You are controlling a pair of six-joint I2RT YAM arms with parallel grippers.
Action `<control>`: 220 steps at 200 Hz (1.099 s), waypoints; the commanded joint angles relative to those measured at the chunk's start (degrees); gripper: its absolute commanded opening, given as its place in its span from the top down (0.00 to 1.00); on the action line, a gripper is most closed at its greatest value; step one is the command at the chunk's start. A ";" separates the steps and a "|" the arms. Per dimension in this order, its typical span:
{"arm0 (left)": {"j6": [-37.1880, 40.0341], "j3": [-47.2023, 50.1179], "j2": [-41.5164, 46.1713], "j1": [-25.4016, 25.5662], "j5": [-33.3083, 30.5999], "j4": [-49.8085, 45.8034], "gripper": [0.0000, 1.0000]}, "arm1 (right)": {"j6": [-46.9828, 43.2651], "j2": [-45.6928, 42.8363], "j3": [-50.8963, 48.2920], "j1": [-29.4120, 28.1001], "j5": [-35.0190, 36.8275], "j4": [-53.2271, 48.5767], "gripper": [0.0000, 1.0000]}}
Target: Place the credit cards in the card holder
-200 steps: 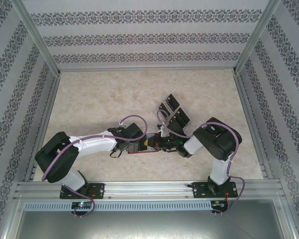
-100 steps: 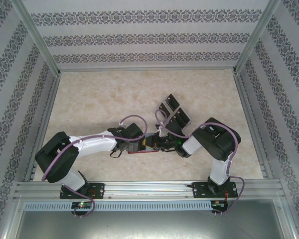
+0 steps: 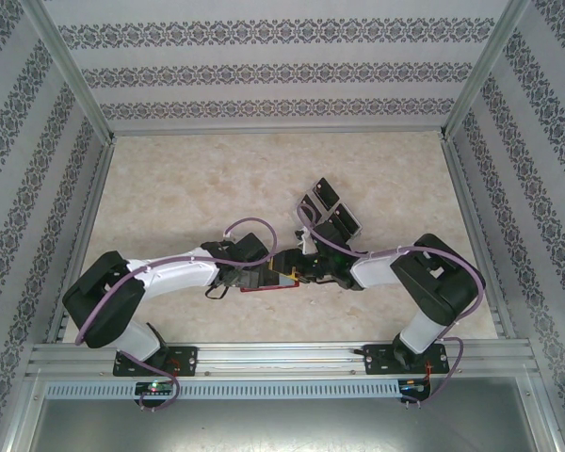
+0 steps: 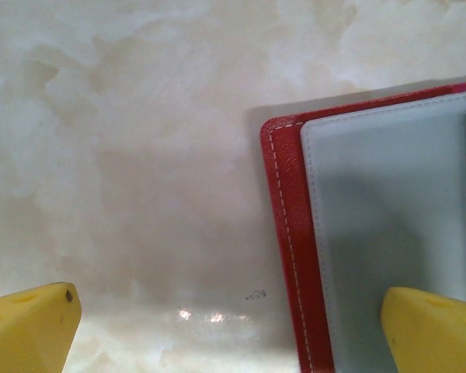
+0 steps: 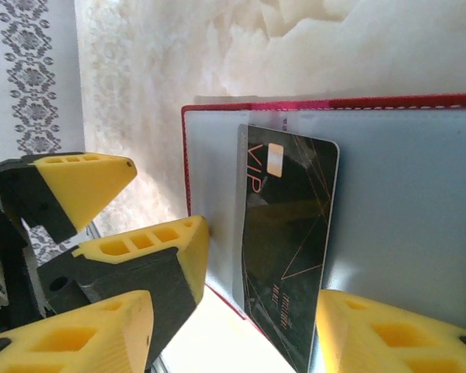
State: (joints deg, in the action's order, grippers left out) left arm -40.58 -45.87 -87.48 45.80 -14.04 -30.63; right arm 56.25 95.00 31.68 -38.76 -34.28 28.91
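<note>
Saw both arms reaching in from the near edge of the surface (image 3: 188,188) to meet over the holder (image 4: 283,233), low in the top view and about midway across. Found the holder lying open and flat, red cover down, greyish clear sleeve (image 4: 380,202) facing up.

Found the left fingers (image 4: 27,326) spread wide, gripping nothing: one yellow tip over bare surface, the other over the sleeve near the holder's left end. Could not tell whether that tip pressed on the sleeve. From the right wrist, caught one left tip past the holder's red edge, over the sleeve.

Found the right fingers (image 5: 388,334) parted as well, holding nothing, set to either side of one black card (image 5: 287,233). Read "VIP" and made out a small pale chip on that card. Saw it lying on the sleeve, its long edge in line with the sleeve's seam. Could not tell whether any part of it sat inside the sleeve. Noted its near corner just beside one right tip, contact unclear.

Farther out, just beyond the right wrist, saw several cards (image 3: 331,209), black, set apart in rows in a grey tray, apart from the holder.

Beyond those, saw only marbled surface running up to the patterned walls (image 3: 282,71).
</note>
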 commanded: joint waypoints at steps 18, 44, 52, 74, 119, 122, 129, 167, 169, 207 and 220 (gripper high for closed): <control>-0.32 0.09 2.68 0.43 -1.91 -4.61 0.00 | -4.69 -2.56 2.30 0.12 3.13 -10.84 0.41; -0.37 -0.08 4.39 0.02 -2.30 -4.70 0.00 | -7.62 -4.84 4.94 -0.08 5.49 -18.13 0.44; -0.33 -0.01 4.85 -0.22 -2.31 -4.66 0.00 | -8.73 -5.35 6.04 -0.12 6.14 -20.57 0.44; 0.11 0.24 5.72 -1.01 -2.31 -3.89 0.00 | -11.56 -5.99 9.45 -0.30 7.47 -26.72 0.46; 1.16 0.77 5.35 -2.03 -1.56 -1.47 0.00 | -18.54 -4.84 17.28 -1.95 13.70 -41.02 0.72; 1.12 0.87 5.22 -2.05 -1.54 -1.37 0.00 | -19.10 -4.62 17.91 -2.18 14.40 -42.04 0.75; 1.25 1.09 5.04 -2.11 -1.45 -1.01 0.00 | -19.84 -4.27 18.63 -2.57 15.18 -43.45 0.81; 1.07 2.88 4.35 -2.16 -0.99 0.55 0.00 | -22.08 -2.14 21.68 -3.88 18.21 -47.88 0.97; 1.04 2.88 4.34 -2.20 -0.99 0.63 0.00 | -22.15 -1.98 21.85 -3.98 18.31 -48.00 0.98; 0.34 4.76 3.65 -2.17 -0.81 1.93 0.00 | -22.94 0.12 22.97 -4.55 18.99 -49.04 1.00; 0.24 5.14 3.29 -2.21 -0.57 2.31 0.00 | -23.10 0.80 23.32 -4.66 18.98 -49.19 1.00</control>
State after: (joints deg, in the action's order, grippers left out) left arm -40.36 -41.78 -83.31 44.14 -14.83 -30.06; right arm 34.96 94.35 53.08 -42.65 -17.26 -17.63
